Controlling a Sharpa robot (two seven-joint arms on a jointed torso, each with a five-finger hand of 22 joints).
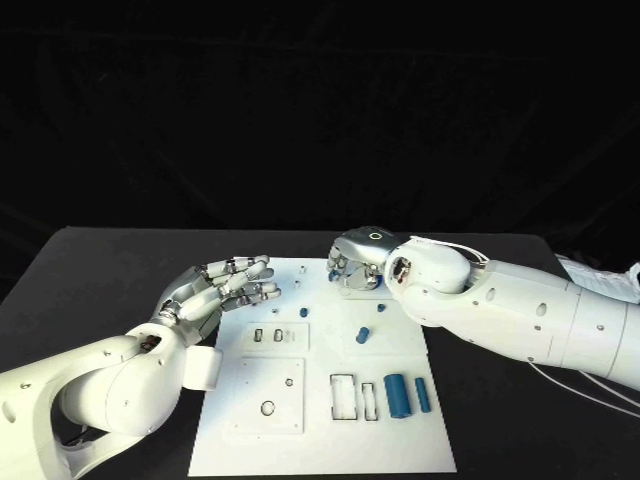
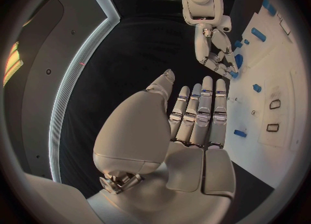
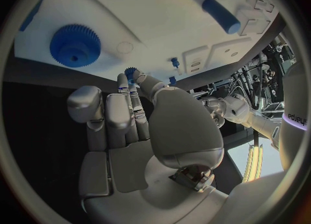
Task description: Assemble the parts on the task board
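The white task board (image 1: 248, 440) lies in the middle of the black table. My right hand (image 1: 361, 262) is curled over the board's far edge and pinches a small blue gear (image 3: 131, 73) between thumb and fingertip. Beside it on the board lie a large blue gear (image 3: 75, 45) and a blue cylinder (image 3: 220, 15). My left hand (image 1: 227, 288) hovers at the board's far left corner with its fingers (image 2: 206, 110) stretched out, holding nothing. A thick blue cylinder (image 1: 398, 395) and a thin one (image 1: 423, 394) lie near the board's right edge. A small blue piece (image 1: 361, 333) sits mid-board.
Black-outlined slots (image 1: 355, 397) mark the board beside the cylinders, and a round hole (image 1: 268, 408) sits at its left. White paper (image 1: 609, 278) lies at the table's far right edge. Thin cables (image 1: 616, 398) trail under my right arm.
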